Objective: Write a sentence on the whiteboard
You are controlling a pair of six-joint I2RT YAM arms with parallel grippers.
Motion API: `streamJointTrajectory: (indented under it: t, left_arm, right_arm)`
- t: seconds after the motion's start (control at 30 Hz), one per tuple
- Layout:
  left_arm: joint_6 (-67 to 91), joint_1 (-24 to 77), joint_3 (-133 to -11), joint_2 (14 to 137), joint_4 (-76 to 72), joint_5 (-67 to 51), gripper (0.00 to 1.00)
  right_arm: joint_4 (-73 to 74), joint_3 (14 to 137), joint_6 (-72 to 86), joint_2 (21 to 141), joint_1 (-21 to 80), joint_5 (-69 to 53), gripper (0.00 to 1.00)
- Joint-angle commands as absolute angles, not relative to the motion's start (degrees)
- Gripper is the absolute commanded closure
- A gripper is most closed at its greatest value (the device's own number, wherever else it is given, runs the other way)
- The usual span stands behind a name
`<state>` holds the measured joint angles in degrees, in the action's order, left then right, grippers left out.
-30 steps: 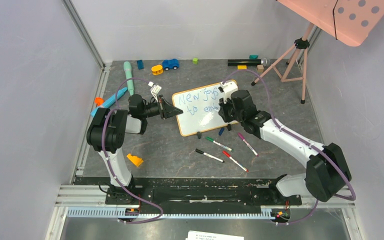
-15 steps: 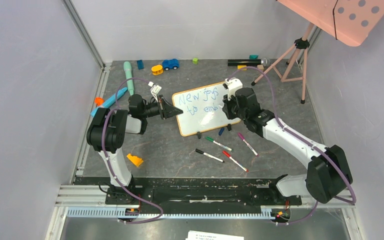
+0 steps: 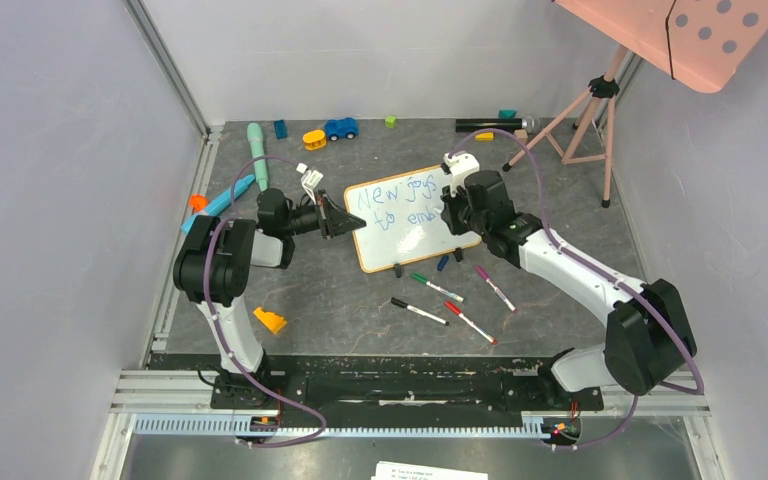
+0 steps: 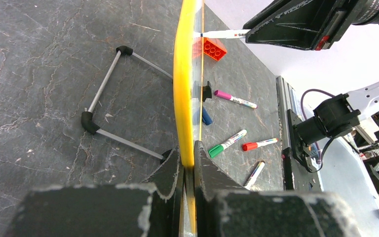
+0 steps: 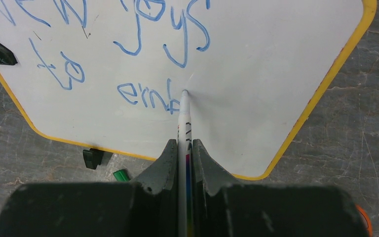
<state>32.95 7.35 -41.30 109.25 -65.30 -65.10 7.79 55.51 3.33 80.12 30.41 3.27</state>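
From above, the right tool (image 3: 450, 214) covers the end of the sentence (image 3: 388, 196).

The whiteboard (image 3: 400, 243) sat mid-table between the arms, the left gripper (image 3: 355, 222) on its left edge and the right gripper (image 3: 448, 212) over its right half (marker (image 5: 183, 113) tip touching the sentence (image 5: 148, 96)), loose markers (image 3: 435, 288) before it, toys (image 3: 340, 128) behind.
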Motion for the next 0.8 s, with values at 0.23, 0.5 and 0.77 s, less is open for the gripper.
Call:
streamJointTrajectory:
  t: [0.23,0.5,0.77]
  left_arm:
    - [26.92,7.40,-40.80,110.83,-66.97,-65.51,0.98]
    - [26.98,7.38,-40.85,110.83,-66.84,-65.48,0.98]
    - [26.89,7.38,-40.83,110.78,-66.84,-65.53,0.98]
  right_arm:
    - [7.28,58.26,2.24,81.65,30.30,5.32,1.00]
    - [8.45,60.75,1.76,82.85,29.80,7.89,1.00]
    - [8.66,62.06,2.00,83.68,29.71,7.22,1.00]
